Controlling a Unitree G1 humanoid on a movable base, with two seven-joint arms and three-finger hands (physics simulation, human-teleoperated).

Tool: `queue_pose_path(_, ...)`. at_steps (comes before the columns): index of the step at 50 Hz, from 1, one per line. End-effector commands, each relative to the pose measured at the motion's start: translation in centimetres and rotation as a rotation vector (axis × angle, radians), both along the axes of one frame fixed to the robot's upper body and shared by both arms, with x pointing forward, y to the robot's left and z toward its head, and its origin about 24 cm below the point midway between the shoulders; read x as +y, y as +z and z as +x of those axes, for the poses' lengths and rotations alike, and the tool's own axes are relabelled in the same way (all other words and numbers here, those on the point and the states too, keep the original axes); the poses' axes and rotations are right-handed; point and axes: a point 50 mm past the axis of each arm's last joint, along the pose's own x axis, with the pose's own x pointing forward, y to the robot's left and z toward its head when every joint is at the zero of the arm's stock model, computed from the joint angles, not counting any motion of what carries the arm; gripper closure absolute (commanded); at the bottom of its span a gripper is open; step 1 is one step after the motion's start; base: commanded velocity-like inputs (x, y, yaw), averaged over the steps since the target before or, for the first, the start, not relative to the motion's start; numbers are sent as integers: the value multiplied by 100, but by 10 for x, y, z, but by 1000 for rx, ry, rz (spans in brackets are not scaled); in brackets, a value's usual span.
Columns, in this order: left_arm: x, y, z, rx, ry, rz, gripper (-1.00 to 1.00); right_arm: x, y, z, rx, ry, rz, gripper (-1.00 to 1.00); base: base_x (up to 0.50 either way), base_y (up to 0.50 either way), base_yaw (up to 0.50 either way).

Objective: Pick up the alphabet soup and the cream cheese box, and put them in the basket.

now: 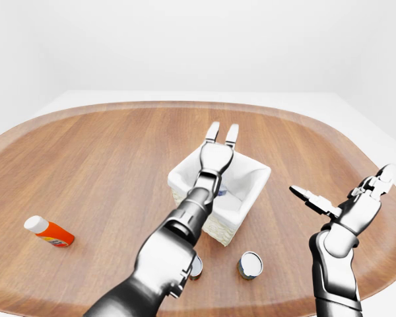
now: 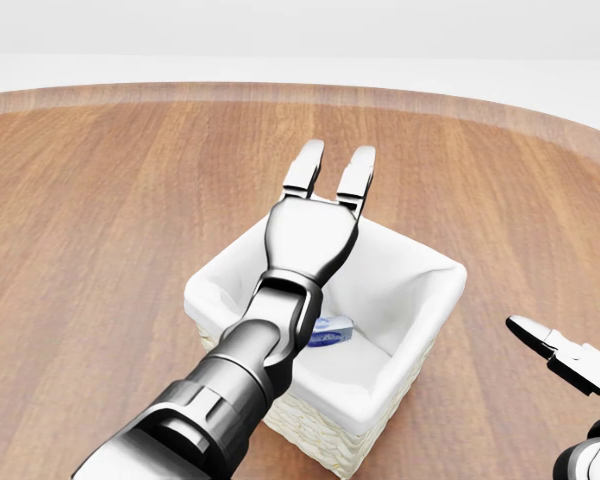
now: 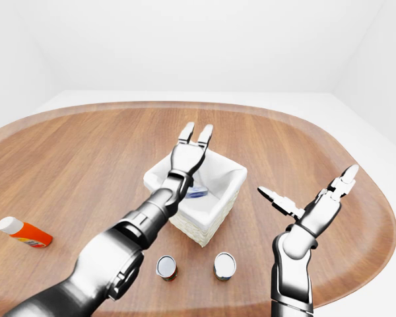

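Note:
A white basket (image 2: 420,340) stands in the middle of the round wooden table. A small blue and white box, the cream cheese (image 2: 330,332), lies inside it. My left hand (image 2: 335,165) is open, fingers stretched out over the basket's far rim, holding nothing. My right hand (image 3: 307,188) is open and empty, raised above the table to the right of the basket. Two small cans with silver lids stand below the basket in the right-eye view: one with a reddish side (image 3: 166,267) and another (image 3: 225,265). I cannot tell which is the alphabet soup.
An orange bottle with a white cap (image 1: 48,232) lies on its side at the table's left. The table's rim (image 1: 185,104) curves round the top of the eye views, with white floor and walls beyond it.

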Motion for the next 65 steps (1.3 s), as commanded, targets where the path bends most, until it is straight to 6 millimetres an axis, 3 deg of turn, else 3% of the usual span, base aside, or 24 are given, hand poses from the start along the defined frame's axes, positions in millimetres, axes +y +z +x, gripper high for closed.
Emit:
queue_pose_path(1,1,7,3,-22,5,-13,-100,0,-1,0,5,0,1,-100,0,0,0)
queue_pose_path(20,-10,31,2,-100,-20,-112,-100,0,-1,0,3,0,0,-100,0,0,0)
queue_pose_path(31,-3,42,2,-150,-5,-192,-100,0,-1,1,3,0,1,-100,0,0,0)
queue_pose_path(37,0,56,-6,-265,-23,-215,-100,-1,-1,1,6,0,2,-100,0,0,0)
queue_pose_path(51,25,70,-22,-419,24,-278,-100,-1,-2,2,10,0,2,-100,0,0,0)
queue_pose_path(65,68,94,-44,-550,105,-305,-100,-1,-2,2,10,1,-1,-100,0,0,0)
